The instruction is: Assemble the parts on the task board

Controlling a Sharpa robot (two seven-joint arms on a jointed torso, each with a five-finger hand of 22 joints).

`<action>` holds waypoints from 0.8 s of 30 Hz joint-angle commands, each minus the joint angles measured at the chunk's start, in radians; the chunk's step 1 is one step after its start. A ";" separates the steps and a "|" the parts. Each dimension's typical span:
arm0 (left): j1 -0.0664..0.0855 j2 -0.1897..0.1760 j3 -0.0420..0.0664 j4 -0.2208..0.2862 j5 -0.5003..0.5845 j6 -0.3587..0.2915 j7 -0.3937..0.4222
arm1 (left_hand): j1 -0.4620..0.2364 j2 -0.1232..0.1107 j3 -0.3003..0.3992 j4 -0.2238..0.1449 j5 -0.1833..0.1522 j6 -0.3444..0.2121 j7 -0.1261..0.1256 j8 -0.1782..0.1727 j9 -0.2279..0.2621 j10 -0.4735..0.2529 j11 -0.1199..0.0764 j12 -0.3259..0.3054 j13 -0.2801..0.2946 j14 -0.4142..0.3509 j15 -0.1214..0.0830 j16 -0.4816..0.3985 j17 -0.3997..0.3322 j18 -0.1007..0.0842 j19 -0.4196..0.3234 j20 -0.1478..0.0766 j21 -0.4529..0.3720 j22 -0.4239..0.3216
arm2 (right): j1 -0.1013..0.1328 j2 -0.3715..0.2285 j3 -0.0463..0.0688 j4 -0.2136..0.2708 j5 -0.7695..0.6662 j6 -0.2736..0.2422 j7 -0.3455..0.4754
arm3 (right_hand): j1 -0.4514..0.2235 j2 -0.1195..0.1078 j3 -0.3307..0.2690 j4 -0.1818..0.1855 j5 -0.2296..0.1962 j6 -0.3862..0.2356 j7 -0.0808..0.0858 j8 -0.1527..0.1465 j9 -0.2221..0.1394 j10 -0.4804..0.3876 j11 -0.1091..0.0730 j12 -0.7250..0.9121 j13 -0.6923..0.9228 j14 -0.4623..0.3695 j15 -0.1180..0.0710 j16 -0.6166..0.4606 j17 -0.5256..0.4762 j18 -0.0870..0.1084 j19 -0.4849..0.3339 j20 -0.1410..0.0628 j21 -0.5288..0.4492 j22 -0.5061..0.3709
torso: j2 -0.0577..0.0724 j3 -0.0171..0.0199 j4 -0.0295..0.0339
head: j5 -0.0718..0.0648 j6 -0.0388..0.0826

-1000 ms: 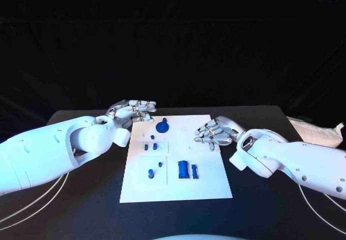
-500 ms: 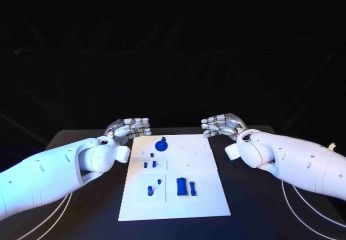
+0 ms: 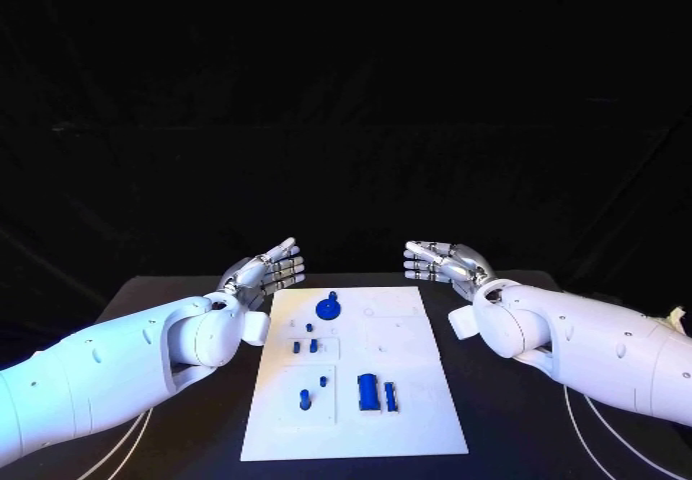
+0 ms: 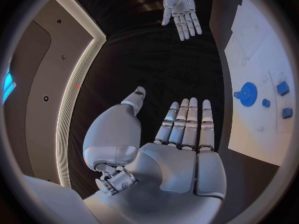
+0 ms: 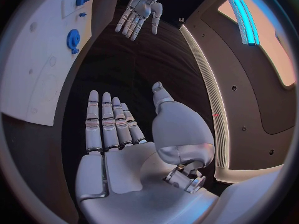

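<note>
White task board lies in the lower centre of the head view on the black table, long axis running away from me. Blue parts sit on it: a round gear-like part near the board's upper left, three small pegs just below it, a further small pair lower left, and a block with a slim bar just beside it at lower centre. My left hand hovers at centre left of the frame, off the board's far left corner, fingers straight and spread, holding nothing; the left wrist view confirms a flat bare palm. My right hand hovers at centre right, off the far right corner, fingers likewise extended and released; the right wrist view shows the same bare palm. Neither hand touches board or parts. Judgement: no part is in hand, so I am between steps, at a ready pose, with loose pieces to be seated. The next move calls for choosing one part, lowering a hand over it, and closing a fine pinch; the pegs look small enough to slip or roll.
</note>
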 commanded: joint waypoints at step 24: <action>-0.056 -0.030 0.020 0.244 -0.080 -0.487 0.187 | -0.631 0.038 -0.247 0.003 -0.019 -0.474 -0.095 -0.014 -0.011 -0.528 -0.075 -0.013 -0.010 -0.474 -0.033 -0.117 -0.132 -0.131 -0.408 -0.146 -0.015 -0.214 | -0.059 -0.071 0.019 0.325 0.228 -0.457 0.199 | -0.690 -0.005 -0.019 -0.004 -0.081 -0.477 -0.103 -0.013 -0.103 -0.540 -0.034 -0.017 -0.046 -0.578 -0.010 -0.018 -0.149 -0.138 -0.530 -0.105 -0.136 -0.053 | -0.008 0.0067 0.0068 | 0.003 0.016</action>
